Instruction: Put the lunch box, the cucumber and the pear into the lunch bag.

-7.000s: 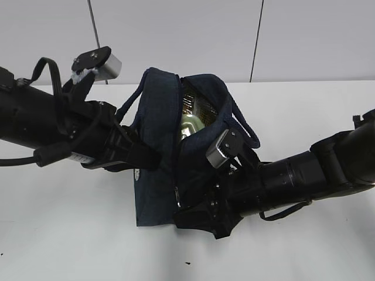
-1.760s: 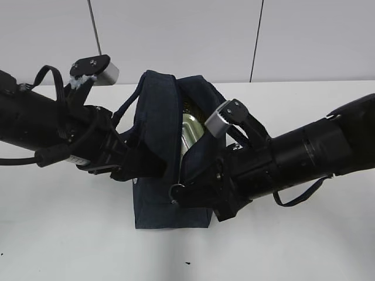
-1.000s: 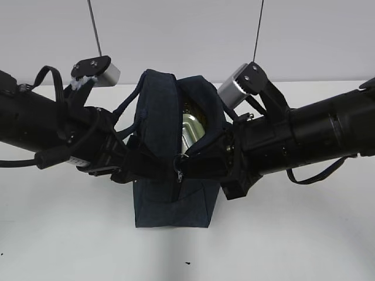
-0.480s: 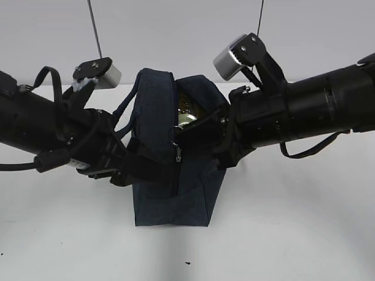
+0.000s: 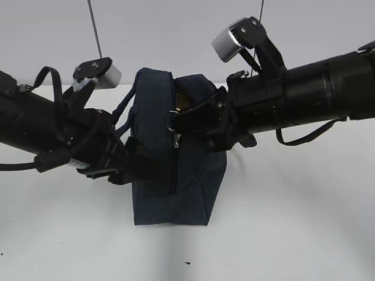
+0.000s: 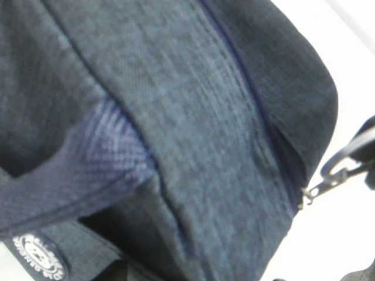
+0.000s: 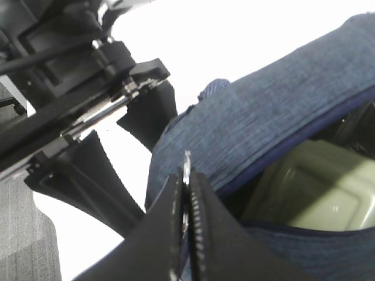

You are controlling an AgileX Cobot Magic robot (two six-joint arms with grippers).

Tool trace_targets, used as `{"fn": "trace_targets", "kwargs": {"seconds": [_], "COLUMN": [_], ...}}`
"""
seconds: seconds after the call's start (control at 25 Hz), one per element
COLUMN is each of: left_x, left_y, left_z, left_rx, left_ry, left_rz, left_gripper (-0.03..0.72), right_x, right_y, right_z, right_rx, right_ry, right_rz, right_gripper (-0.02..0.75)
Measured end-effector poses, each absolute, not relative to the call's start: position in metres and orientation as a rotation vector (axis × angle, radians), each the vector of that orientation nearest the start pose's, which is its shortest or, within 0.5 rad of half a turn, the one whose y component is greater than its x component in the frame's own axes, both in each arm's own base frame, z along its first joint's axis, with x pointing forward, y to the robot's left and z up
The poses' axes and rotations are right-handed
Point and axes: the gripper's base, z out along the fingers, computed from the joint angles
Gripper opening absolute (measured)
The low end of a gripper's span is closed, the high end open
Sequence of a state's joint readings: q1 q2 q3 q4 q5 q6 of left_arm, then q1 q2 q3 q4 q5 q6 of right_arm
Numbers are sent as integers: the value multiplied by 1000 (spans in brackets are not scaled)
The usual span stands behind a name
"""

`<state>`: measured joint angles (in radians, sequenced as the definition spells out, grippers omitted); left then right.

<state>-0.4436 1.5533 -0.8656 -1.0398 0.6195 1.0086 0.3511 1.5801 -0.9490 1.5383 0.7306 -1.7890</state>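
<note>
While the bag [image 5: 176,175] stands upright on the white table [image 5: 293,222], both arms meet at its upper half. Left fingers [image 5: 137,167], entering from 9 o'clock, press against the bag's left flank; they are not closed on the fabric, and the left wrist view shows only navy cloth [image 6: 176,117] and a handle strap [image 6: 70,193]. Right fingers [image 7: 186,193], entering from 3 o'clock, are shut on the thin silver ring pull [image 7: 187,167], which sits near the top of the zipper line [image 5: 174,170] in the exterior view [image 5: 171,120]. Zipper teeth below the pull appear joined; the mouth at 12 o'clock stays slightly parted. Through that gap the pale green box [image 7: 310,175] lies inside the bag. Cucumber and pear are not discernible in any view.
</note>
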Motion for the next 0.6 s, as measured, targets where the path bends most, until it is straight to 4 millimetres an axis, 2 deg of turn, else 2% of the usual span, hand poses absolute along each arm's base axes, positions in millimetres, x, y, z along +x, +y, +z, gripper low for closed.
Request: {"fn": "trace_targets", "kwargs": {"seconds": [0.2,0.52,0.6], "left_x": [253,255,254], "left_y": [-169,-169,-169], "left_z": [219,220,220], "left_rx": [810,778,782], "left_ry": [2366,2363,2364], "left_rz": [-789,-796,-795], "left_gripper": [363,57,11], "right_x": [285,285,286], "right_y": [169,169,168], "right_z": [260,260,260], "right_rx": [-1019,-1011,-1000], "right_ry": [1813,1817,1822], "right_rz": [830,826,815], "right_gripper": [6,6,6]}}
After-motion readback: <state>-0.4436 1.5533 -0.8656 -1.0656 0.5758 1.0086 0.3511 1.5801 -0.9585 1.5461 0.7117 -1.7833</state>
